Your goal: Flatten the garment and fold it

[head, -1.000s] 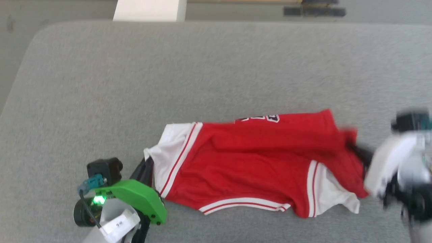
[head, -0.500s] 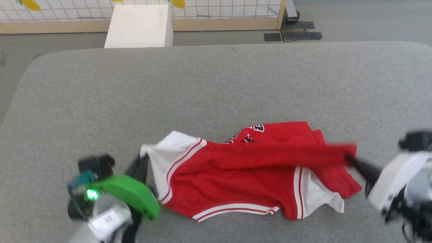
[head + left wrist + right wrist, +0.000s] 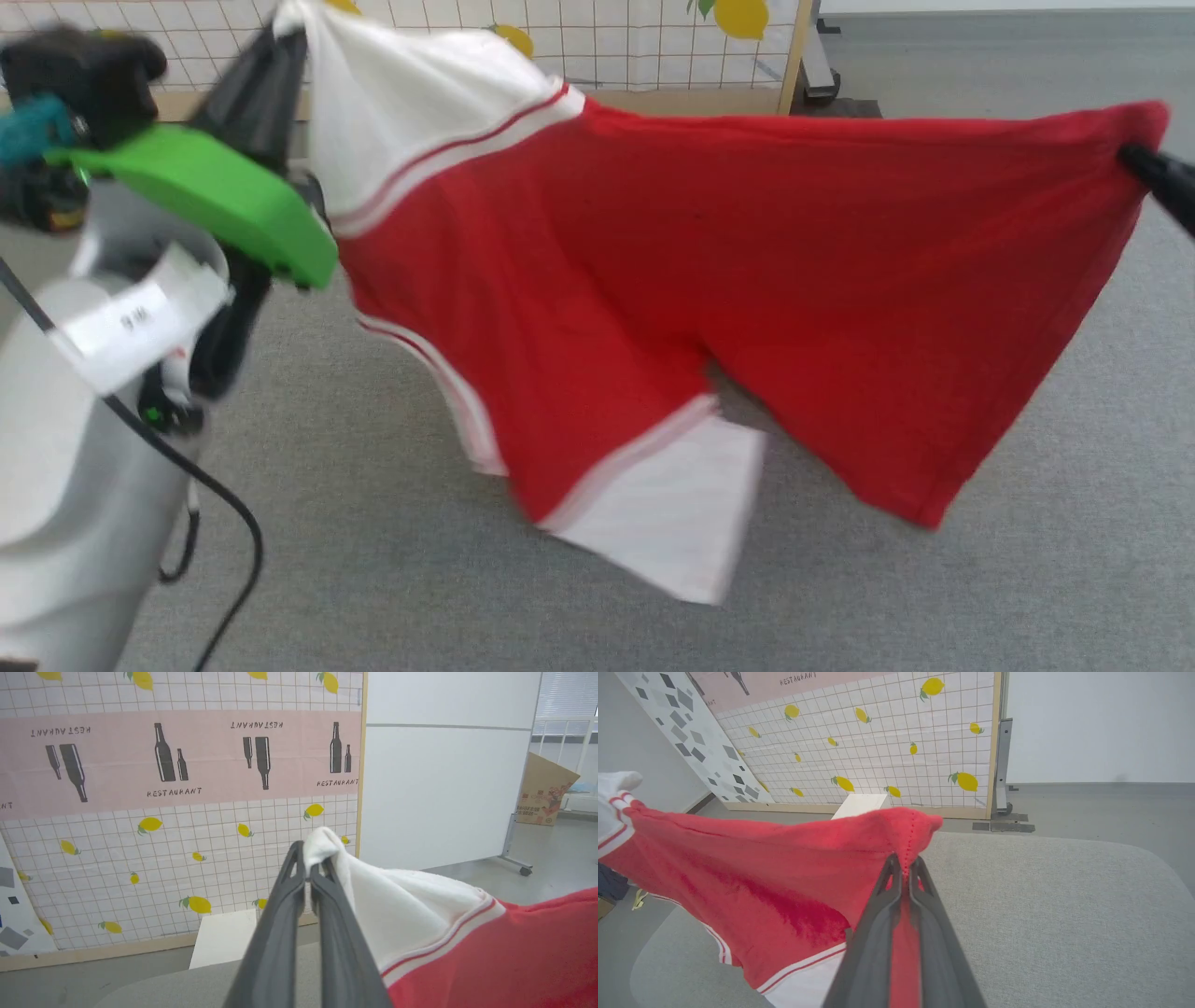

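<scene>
Lemon-print screen (image 3: pixel 187 835), white partition (image 3: pixel 444 788) — grey floor (image 3: pixel 551 858)

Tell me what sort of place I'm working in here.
Probably an indoor test room, not a home: a screen printed with lemons and bottles, a white partition on wheels, and a cardboard box.

My right gripper (image 3: pixel 1134 161) runs off the head view's right edge. The shirt (image 3: pixel 794 261) hides much of the table (image 3: pixel 1027 588), and its lower white sleeve (image 3: pixel 672 513) is blurred.
</scene>
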Robot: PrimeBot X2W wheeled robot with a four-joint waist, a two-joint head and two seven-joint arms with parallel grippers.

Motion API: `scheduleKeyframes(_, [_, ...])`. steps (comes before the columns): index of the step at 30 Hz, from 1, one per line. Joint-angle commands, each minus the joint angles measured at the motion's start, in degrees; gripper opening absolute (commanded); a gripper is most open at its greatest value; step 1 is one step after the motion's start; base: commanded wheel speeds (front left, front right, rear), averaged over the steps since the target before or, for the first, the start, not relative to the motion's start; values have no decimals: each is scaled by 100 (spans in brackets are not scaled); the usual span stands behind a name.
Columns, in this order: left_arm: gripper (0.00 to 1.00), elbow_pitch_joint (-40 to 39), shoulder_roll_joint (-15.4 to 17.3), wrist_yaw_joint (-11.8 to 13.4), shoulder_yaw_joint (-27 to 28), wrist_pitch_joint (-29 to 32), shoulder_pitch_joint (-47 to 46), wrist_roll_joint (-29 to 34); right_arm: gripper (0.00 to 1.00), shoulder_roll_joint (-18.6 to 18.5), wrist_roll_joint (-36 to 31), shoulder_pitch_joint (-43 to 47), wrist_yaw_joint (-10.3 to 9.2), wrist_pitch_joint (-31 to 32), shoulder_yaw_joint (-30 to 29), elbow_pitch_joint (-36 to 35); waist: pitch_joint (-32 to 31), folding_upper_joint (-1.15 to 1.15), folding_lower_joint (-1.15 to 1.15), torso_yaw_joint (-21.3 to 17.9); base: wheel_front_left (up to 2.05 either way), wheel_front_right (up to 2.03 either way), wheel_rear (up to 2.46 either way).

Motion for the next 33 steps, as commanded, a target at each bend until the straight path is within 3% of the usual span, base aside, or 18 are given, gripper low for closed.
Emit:
scheduleKeyframes(1, [0,89,60,-54,7,51,-239,77,0,-23,-2,-148,-8,44,-37,55,-8,0,0,5,0,0,0])
scheduleKeyframes(9, [0,669,23,-245,-107,283,-1099,140,0,79,-75,-564,-8,318,-71,178,220,0,0,6,0,0,0])
scheduleKeyframes(15, [0,1361,-9,-373,-260,575,-2021,325,0,126,-399,-1257,-8,429,9,385,840,0,0,6,0,0,0])
scheduleKeyframes(22, [0,2174,7,-527,-442,879,-3882,879,0,246,-1106,-3077,-8,318,335,1121,2104,0,0,-198,0,0,0])
scheduleKeyframes(33, [0,3106,-208,-204,-607,309,-6479,1991,0,688,-2341,-5945,-8,-1015,12,2755,3457,0,0,-316,0,0,0])
